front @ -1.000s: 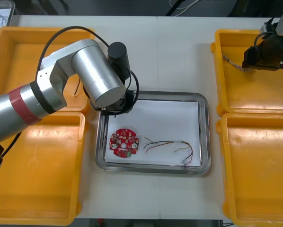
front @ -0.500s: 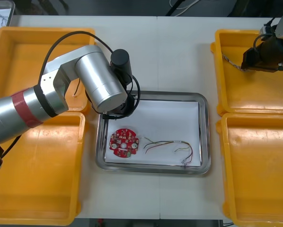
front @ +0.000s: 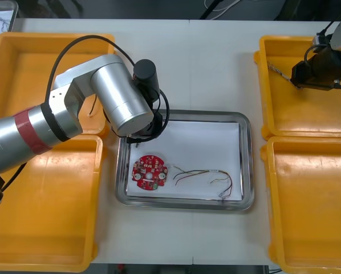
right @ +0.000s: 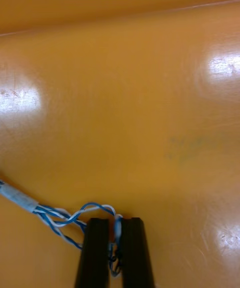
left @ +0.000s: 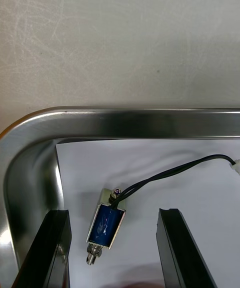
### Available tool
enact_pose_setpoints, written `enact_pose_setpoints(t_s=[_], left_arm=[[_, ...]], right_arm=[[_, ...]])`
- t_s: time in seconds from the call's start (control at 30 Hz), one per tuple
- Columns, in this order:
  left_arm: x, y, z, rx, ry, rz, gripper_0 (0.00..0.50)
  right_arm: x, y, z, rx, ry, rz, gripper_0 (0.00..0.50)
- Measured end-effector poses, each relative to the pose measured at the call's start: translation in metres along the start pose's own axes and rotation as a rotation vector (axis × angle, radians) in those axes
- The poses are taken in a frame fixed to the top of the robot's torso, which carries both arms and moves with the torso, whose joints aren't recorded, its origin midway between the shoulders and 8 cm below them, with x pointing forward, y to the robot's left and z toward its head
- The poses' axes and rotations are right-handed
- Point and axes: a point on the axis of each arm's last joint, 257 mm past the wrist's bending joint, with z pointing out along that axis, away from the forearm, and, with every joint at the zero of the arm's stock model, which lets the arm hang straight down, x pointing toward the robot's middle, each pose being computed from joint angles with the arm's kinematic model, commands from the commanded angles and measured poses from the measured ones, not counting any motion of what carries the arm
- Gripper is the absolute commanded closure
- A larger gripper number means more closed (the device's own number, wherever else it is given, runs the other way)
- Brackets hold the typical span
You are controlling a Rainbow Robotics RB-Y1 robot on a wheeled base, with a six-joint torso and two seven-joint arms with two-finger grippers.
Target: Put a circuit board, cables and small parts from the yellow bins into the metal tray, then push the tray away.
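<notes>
My left gripper (left: 112,212) stands open over the far left corner of the metal tray (front: 247,165). A small metal part (left: 106,223) with a blue body and a black cable (left: 170,172) lies loose on the white lining between its fingers (left: 182,248). In the front view the left arm covers that corner. A round red circuit board (front: 149,173) and a red and yellow cable (front: 207,177) also lie in the tray. My right gripper (right: 116,225) is down in the far right yellow bin (front: 307,114), shut on a twisted blue and white cable (right: 60,213).
The metal tray rim (left: 150,120) curves just beyond the left fingers. Two yellow bins (front: 39,205) flank the tray on the left, and the near right bin (front: 313,205) lies in front of the right arm. Bare table (front: 216,63) stretches beyond the tray.
The left gripper has opened and let the small metal part drop into the tray. The right gripper has shut on the blue and white cable in the far right bin.
</notes>
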Motion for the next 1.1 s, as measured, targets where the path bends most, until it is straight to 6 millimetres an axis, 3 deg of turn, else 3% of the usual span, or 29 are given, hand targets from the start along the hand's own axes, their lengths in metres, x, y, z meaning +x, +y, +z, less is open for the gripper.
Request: enact_pose_setpoints(t_s=[0.33, 0.63, 0.9, 1.1], left_arm=[[0.000, -0.006, -0.005, 0.013, -0.011, 0.012, 0.000], [0.011, 0.001, -0.016, -0.028, 0.052, 0.015, 0.000], [-0.008, 0.005, -0.052, 0.007, 0.103, -0.081, 0.000], [-0.020, 0.020, -0.069, 0.004, 0.111, -0.082, 0.000]], right_arm=[[0.007, 0.004, -0.004, -0.008, 0.039, -0.007, 0.500], [0.009, 0.006, -0.037, -0.021, 0.125, -0.043, 0.500], [0.003, -0.018, -0.062, 0.006, 0.146, -0.038, 0.500], [0.004, -0.040, -0.075, 0.036, 0.152, -0.036, 0.500]])
